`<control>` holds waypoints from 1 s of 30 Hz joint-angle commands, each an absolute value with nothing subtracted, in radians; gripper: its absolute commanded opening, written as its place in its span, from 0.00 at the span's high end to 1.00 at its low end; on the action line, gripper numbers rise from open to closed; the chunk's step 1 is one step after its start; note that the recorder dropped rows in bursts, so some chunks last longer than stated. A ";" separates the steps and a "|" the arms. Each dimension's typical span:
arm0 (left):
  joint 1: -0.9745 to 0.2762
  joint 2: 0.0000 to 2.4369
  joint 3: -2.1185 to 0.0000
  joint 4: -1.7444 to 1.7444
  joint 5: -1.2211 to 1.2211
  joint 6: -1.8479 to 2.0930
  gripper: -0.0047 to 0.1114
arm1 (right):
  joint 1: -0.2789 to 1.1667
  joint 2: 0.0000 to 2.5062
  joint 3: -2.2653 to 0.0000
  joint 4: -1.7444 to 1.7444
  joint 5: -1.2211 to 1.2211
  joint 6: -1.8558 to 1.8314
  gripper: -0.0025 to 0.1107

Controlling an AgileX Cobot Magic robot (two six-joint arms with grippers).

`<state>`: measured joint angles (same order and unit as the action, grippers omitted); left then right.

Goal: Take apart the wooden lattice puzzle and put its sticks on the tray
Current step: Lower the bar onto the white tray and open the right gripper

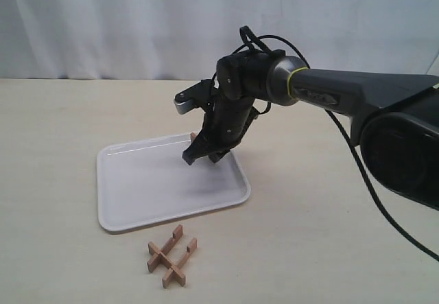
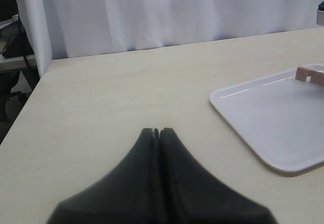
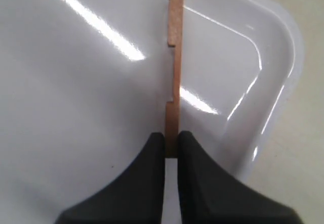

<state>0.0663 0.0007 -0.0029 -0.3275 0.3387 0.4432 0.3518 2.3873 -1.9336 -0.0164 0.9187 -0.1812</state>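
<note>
My right gripper (image 1: pixel 202 156) hangs over the far part of the white tray (image 1: pixel 137 194), shut on one end of a notched wooden stick (image 3: pixel 174 72). The stick juts out past the fingertips (image 3: pixel 154 140) above the tray's glossy floor (image 3: pixel 76 107); in the exterior view only its tip (image 1: pixel 193 137) shows behind the gripper. The wooden lattice puzzle (image 1: pixel 170 256), which looks like three interlocked sticks, lies on the table just in front of the tray's near edge. My left gripper (image 2: pixel 157 131) is shut and empty, raised over bare table to the left of the tray (image 2: pixel 268 118).
The right arm (image 1: pixel 343 98) reaches in from the right edge, with a black cable hanging below it. A white curtain (image 1: pixel 137 22) closes off the back. In the left wrist view the table's edge (image 2: pixel 30 97) drops off to one side.
</note>
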 commanded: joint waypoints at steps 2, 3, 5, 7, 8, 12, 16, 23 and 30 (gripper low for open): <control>0.057 0.000 0.000 -0.327 0.327 0.445 0.96 | 0.347 2.385 -1.940 -0.015 0.919 -0.187 0.88; 0.057 0.000 0.000 -0.327 0.327 0.445 0.96 | 0.347 2.385 -1.940 -0.015 0.921 -0.187 0.84; 0.057 0.000 0.000 -0.327 0.327 0.445 0.96 | 0.347 2.385 -1.940 -0.015 0.921 -0.187 0.77; 0.057 0.000 0.000 -0.327 0.327 0.445 0.96 | 0.347 2.385 -1.940 -0.015 0.921 -0.187 0.70; 0.057 0.000 0.000 -0.327 0.327 0.445 0.96 | 0.347 2.385 -1.942 -0.015 0.921 -0.187 0.67; 0.057 0.000 0.000 -0.327 0.327 0.445 0.96 | 0.347 2.372 -1.942 -0.015 0.918 -0.187 0.61; 0.057 0.000 0.000 -0.327 0.327 0.445 0.96 | 0.348 2.328 -1.942 -0.015 0.930 -0.183 0.60; 0.057 0.000 0.000 -0.327 0.327 0.445 0.96 | 0.352 2.223 -1.940 0.009 1.071 -0.181 0.60; 0.057 0.000 0.000 -0.327 0.327 0.445 0.96 | 0.394 2.103 -1.789 -0.010 1.131 -0.181 0.60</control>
